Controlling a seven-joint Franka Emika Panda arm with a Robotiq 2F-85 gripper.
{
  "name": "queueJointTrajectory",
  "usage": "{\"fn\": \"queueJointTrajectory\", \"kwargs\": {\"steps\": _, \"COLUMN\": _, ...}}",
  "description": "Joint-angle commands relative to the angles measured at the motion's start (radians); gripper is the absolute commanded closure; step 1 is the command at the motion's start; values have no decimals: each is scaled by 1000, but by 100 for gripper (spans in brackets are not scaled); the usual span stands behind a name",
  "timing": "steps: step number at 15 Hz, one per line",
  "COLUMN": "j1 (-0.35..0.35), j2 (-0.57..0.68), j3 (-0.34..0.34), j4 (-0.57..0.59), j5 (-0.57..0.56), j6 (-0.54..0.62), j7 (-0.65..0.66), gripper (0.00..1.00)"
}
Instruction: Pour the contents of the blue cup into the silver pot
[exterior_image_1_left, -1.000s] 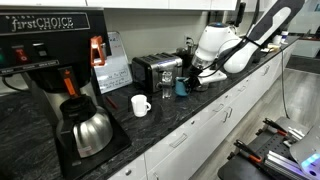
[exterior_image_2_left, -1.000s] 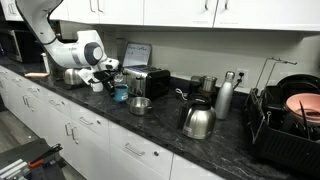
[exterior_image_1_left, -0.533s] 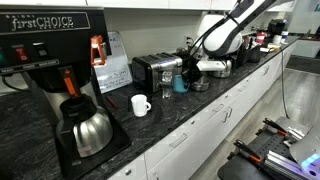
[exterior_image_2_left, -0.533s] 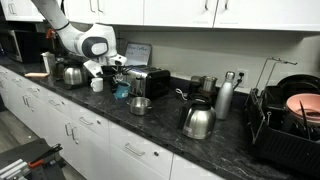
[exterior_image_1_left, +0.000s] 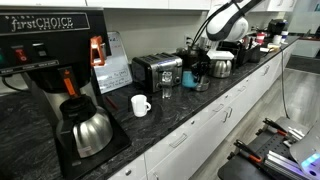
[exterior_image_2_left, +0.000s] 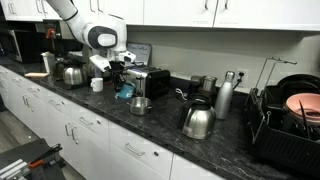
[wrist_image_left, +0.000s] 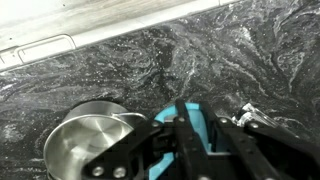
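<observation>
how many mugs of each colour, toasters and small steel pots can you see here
blue cup: 1
white mug: 1
silver pot: 1
toaster: 1
total: 4
A small white item beside the arm is too small to tell, so it is not counted.

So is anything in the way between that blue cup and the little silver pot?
Nothing visible. In the wrist view the gripper grips the blue cup, and the silver pot sits open right beside it, with no object between them.
</observation>
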Motion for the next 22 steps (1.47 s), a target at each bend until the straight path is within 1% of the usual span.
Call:
{"fn": "queueJointTrajectory", "kwargs": {"steps": 1, "j1": 53, "j2": -8, "j3": -43, "j4": 17, "j5": 93, "j6": -66, "j7": -77, "gripper": 95}}
{"fn": "queueJointTrajectory", "kwargs": {"steps": 4, "j1": 75, "j2": -4, "j3": -51, "j4": 16, "j5": 159, "j6": -56, "j7": -90, "gripper": 95}}
{"fn": "queueJointTrajectory", "kwargs": {"steps": 7, "j1": 80, "j2": -2, "j3": -61, "j4": 15, "j5": 173, "j6": -48, "j7": -79, "gripper": 95}}
{"fn": "queueJointTrajectory", "kwargs": {"steps": 8, "j1": 84, "j2": -1, "j3": -57, "j4": 5, "j5": 141, "j6": -38, "j7": -52, "gripper": 82}}
{"fn": "queueJointTrajectory", "kwargs": {"steps": 16, "j1": 86, "j2": -1, "j3": -62, "j4": 5, "j5": 142, "j6": -38, "j7": -52, "gripper": 82}}
{"fn": "queueJointTrajectory", "kwargs": {"steps": 17, "j1": 84, "j2": 4, "j3": -64, "j4": 13, "j5": 155, "j6": -53, "j7": -43, "gripper": 95}}
{"fn": "queueJointTrajectory", "kwargs": {"steps": 22, "j1": 77, "j2": 11, "j3": -77, "j4": 34, "j5": 204, "j6": -112, "j7": 13, "gripper": 95}}
